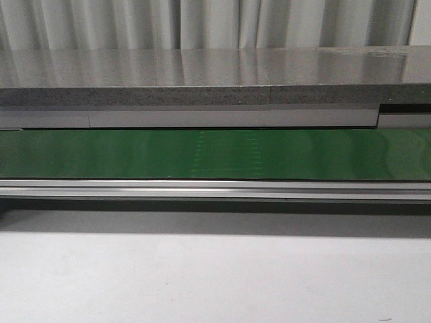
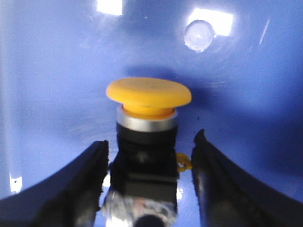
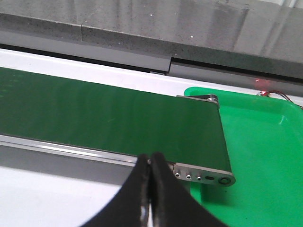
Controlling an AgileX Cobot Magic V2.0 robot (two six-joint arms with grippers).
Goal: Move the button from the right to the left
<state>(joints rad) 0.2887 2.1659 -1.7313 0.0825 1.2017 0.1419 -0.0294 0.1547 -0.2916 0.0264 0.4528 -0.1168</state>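
Your left claw sits spread around the button, centre frame inside the blue bin, fingers not touching it. Lift straight clear. Your right claw, pinched empty, hovers over the white bench, in front of the green belt.

Front view: low, facing forward across the white bench, green belt spanning the frame at middle distance. Right wrist view: angled down on the belt's end and green tray (belt shared with front view). Left wrist view: very close, inside a blue bin, shares nothing.
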